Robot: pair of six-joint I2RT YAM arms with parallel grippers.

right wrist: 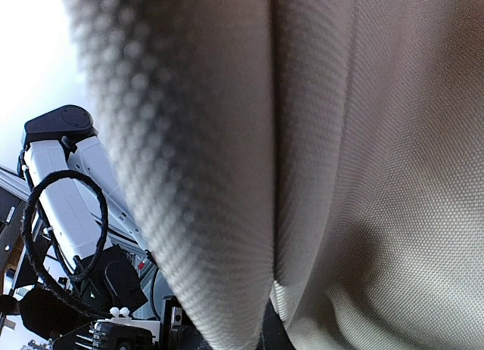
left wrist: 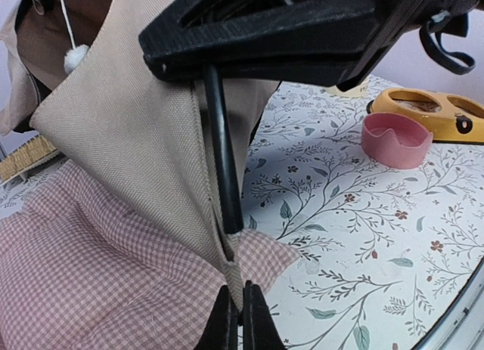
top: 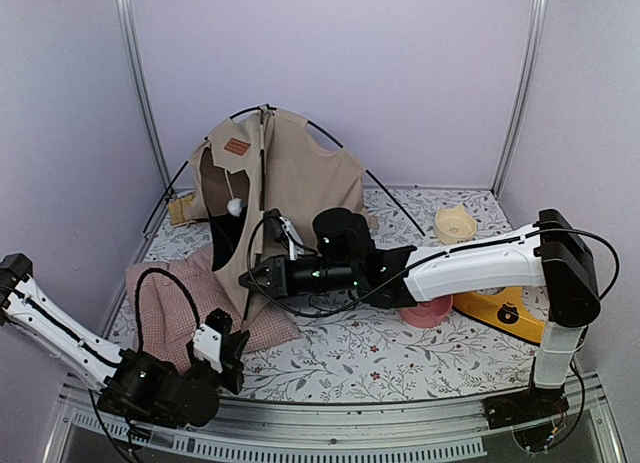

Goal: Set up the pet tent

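R gripper point(top: 252, 277) pinched on pet tent point(top: 300, 173) pole point(left wrist: 224, 161), L gripper point(left wrist: 240, 320) shut on bottom corner of tent fabric; if pole slips I lose tent.

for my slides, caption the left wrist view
Right gripper shut on a black pole of the tent above a pink checked cushion, pink bowl beyond

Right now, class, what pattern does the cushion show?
The cushion is pink gingham check; clearest from left wrist.
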